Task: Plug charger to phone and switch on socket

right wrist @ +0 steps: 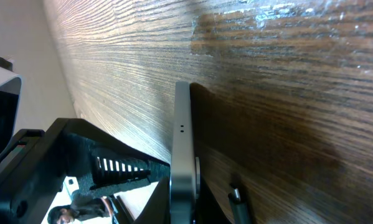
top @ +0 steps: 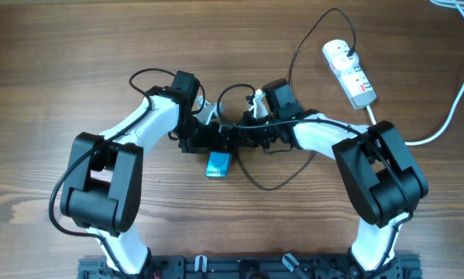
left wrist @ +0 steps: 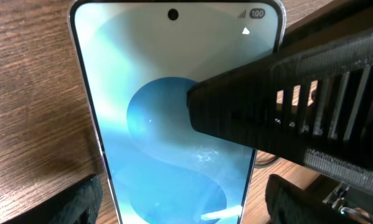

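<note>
On my wooden table (top: 61,46) the phone (top: 217,165) is held tilted near the middle. The socket (top: 349,73) is at two o'clock with the charger (top: 309,35) looping from it, and a white cord (top: 445,122) is at three o'clock.

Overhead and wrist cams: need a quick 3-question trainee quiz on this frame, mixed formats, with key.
1. True or false: the phone lies screen-up on the table.
2. Where is the socket in the overhead view? A) far side, on the robot's right B) between the two arms C) under the left arm
3. Which gripper stands wide open astride the phone?
Key: 1 false; 2 A; 3 the left gripper.
</note>
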